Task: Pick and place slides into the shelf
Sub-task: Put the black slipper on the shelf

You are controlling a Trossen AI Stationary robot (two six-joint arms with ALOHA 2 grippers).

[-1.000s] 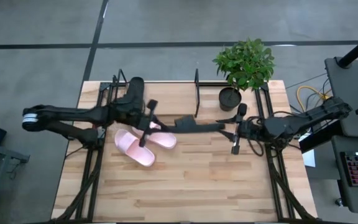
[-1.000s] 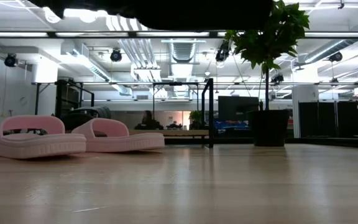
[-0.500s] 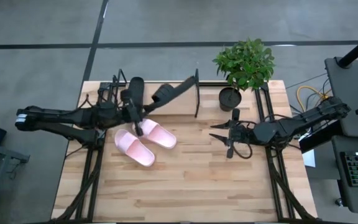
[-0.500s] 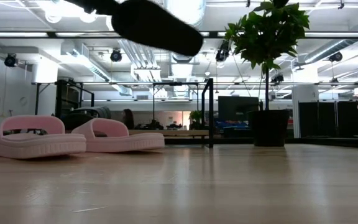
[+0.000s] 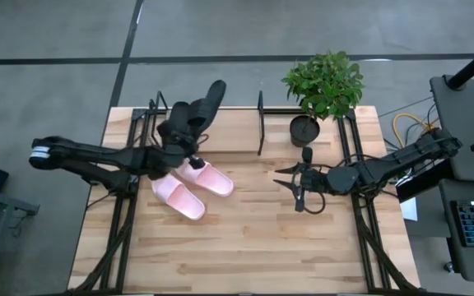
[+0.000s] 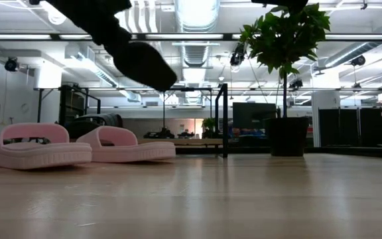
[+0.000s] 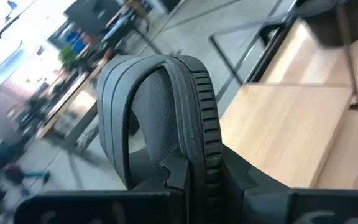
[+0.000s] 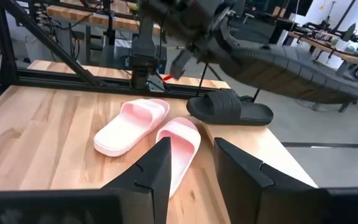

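Left gripper (image 5: 189, 141) pinching black slide (image 5: 206, 104), lifted over shelf (image 5: 259, 123). Right gripper (image 5: 293, 182) spread, empty, mid-table.

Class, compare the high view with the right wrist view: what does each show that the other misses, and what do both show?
Of the two, only the high view shows the plant and the right gripper from outside, open over bare table. Of the two, only the right wrist view clearly shows a second black slide lying flat behind the pink slides. Both show the pink pair and the left gripper holding a black slide aloft.
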